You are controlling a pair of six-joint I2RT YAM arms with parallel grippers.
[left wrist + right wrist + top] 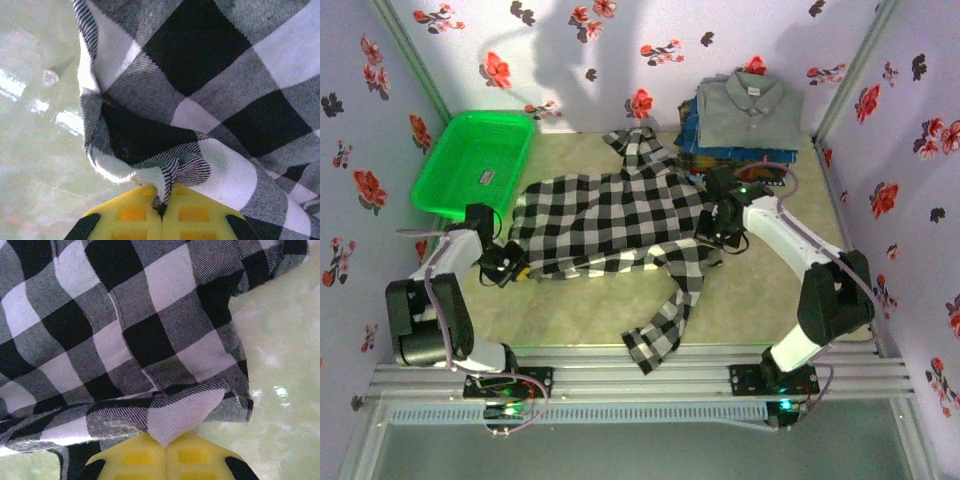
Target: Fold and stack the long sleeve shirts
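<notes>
One shirt is left to do, by my judgement: the black-and-white checked shirt is lying spread open across the middle of the table, collar toward the right and one sleeve trailing toward the near edge, with no fold made in it yet. Several shirts are already sitting folded in a stack at the far right corner, the plain grey shirt lying on top (blue and dark patterned ones are showing beneath; I cannot count them). The green basket is standing at the far left, apart from the cloth. Folding the checked shirt and setting it on the stack is what appears to be remaining.

Left gripper is sitting low at the shirt's left edge, arm bent at the elbow, jaws pressed together and pinching a bunched bit of checked hem. Right gripper is reaching in from the right, forearm angling inward, jaws likewise closed and nipping a corner of the cloth's right edge
</notes>
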